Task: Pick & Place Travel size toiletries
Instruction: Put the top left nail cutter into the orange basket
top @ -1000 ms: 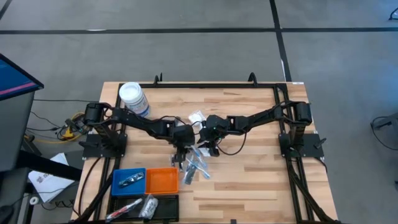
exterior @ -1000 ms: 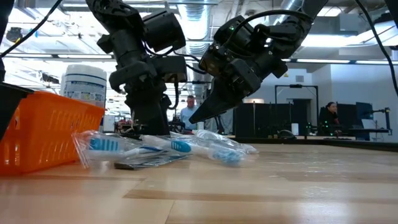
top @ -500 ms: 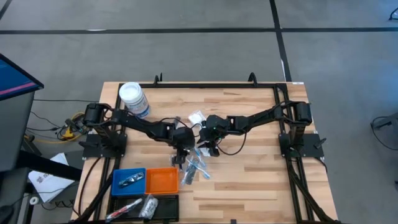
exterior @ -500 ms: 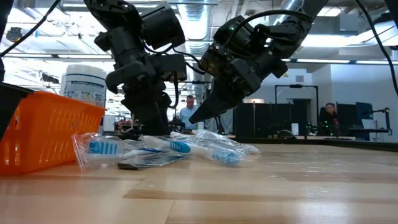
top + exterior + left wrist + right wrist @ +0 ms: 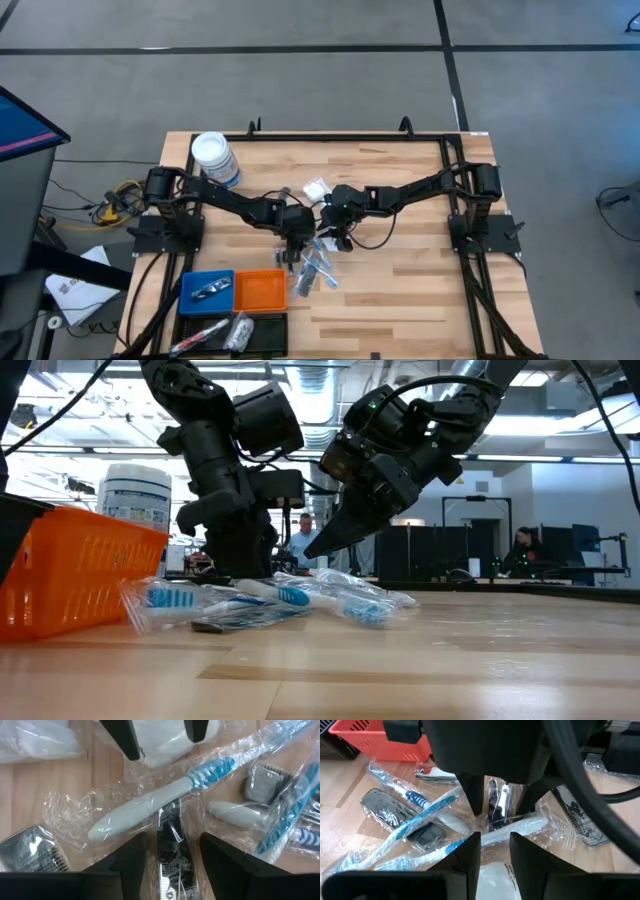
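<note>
A: Left gripper (image 5: 170,855) is down over the pile of wrapped toiletries (image 5: 312,265), which lies just beside the orange tray (image 5: 262,290), on the side away from the blue tray (image 5: 207,289). Jaws are apart, straddling a slim dark packet (image 5: 170,845) in clear wrap. Not closed on anything yet.

B: Risk?

A: Wrappers overlap. A wrapped toothbrush (image 5: 165,795) lies across the top end of that packet. If the fingers close now, my guess is they snag the toothbrush's film too and drag two items, or the slick wrap slips out on the lift.

B: Right arm?

A: Right gripper (image 5: 495,847) hovers just above the far side of the same pile from the tray, tilted down toward the left one. Fingers stand a little apart, nothing between them. The two wrists are near each other, so a sideways move by either could bump the other.

B: Left arm pose?

A: Stretched from its base toward the pile, wrist pointing nearly straight down at the table (image 5: 400,290).
</note>
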